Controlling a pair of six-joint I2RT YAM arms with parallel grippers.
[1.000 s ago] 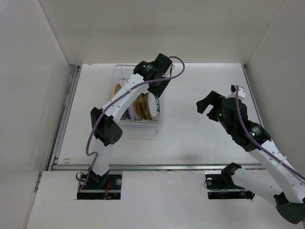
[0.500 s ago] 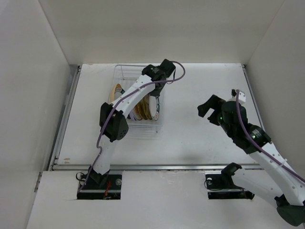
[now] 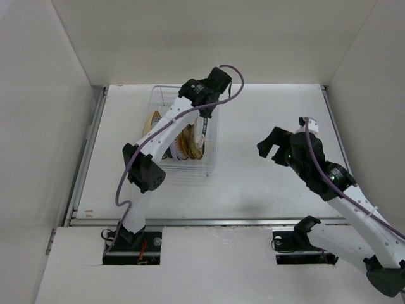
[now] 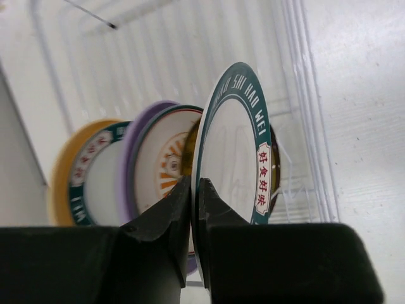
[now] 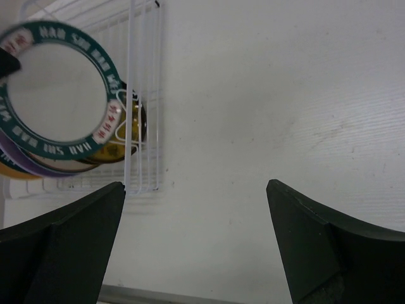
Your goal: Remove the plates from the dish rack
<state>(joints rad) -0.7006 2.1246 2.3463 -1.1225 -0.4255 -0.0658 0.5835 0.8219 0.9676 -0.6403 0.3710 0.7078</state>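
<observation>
Table [image 3: 266, 190] carries the dish rack [image 3: 183, 170] on its left part, and the plates stand upright inside it. My left gripper [image 4: 195, 190] is clamped on the rim of the green-rimmed plate [image 4: 234, 145], next to the gold plates. I think I must lift straight up, so the rim does not catch the side wires. My right gripper [image 5: 195, 185] hangs over bare table, jaws spread and empty. My own fingers hide the plate's lower edge.

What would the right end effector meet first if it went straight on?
The right end effector, open, would probably meet bare table, just beside the dish rack; depth is unclear.
</observation>
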